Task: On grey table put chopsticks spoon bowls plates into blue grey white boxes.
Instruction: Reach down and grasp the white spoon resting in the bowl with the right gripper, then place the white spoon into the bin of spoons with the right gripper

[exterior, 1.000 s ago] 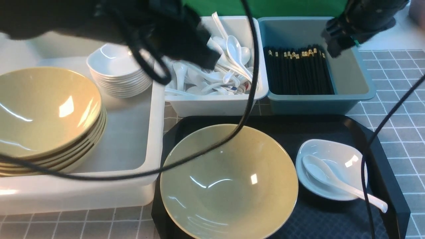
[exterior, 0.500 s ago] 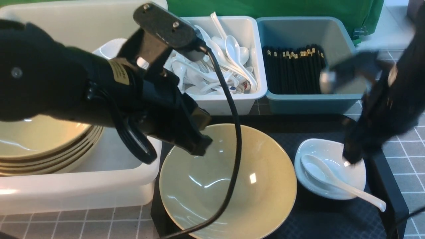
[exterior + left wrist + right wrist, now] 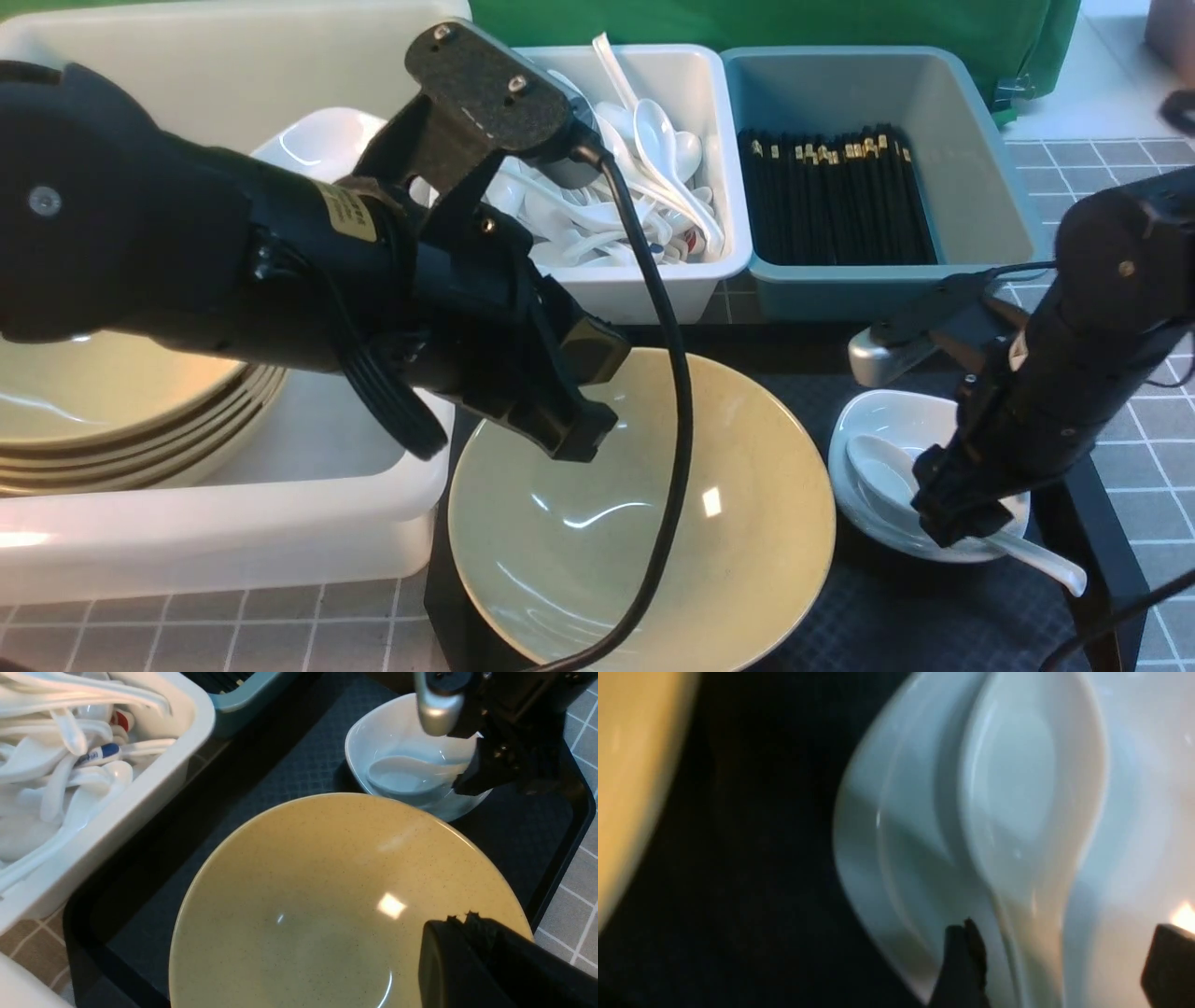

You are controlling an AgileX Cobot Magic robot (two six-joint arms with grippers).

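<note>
Front view is showing the grey table (image 3: 1120,187) with the sorting looking mostly done. The large milky white box (image 3: 233,551) is holding a stack of yellow bowls (image 3: 121,401) and a stack of plates (image 3: 308,149). The small white box (image 3: 644,294) is carrying a heap of spoons (image 3: 653,168), and the blue-grey box (image 3: 887,294) is holding the chopsticks (image 3: 831,196) in a neat row.

Three pieces are waiting on the black tray (image 3: 896,616): one loose bowl (image 3: 644,523), one plate (image 3: 896,415) beside it, and one spoon (image 3: 882,467) lying in that plate with its handle sticking out over the rim.

The left gripper (image 3: 574,434) is hovering over the loose bowl's far-left rim, jaws pressed together and holding nothing. The right gripper (image 3: 952,523) is reaching down at the plate; the right wrist view is showing its jaws spread, one finger on each side of the spoon's handle and not yet pinching it.

The left arm's black cable (image 3: 672,448) is draping across the loose bowl, and the two arms are working close together, so crowding looks like the main risk.
</note>
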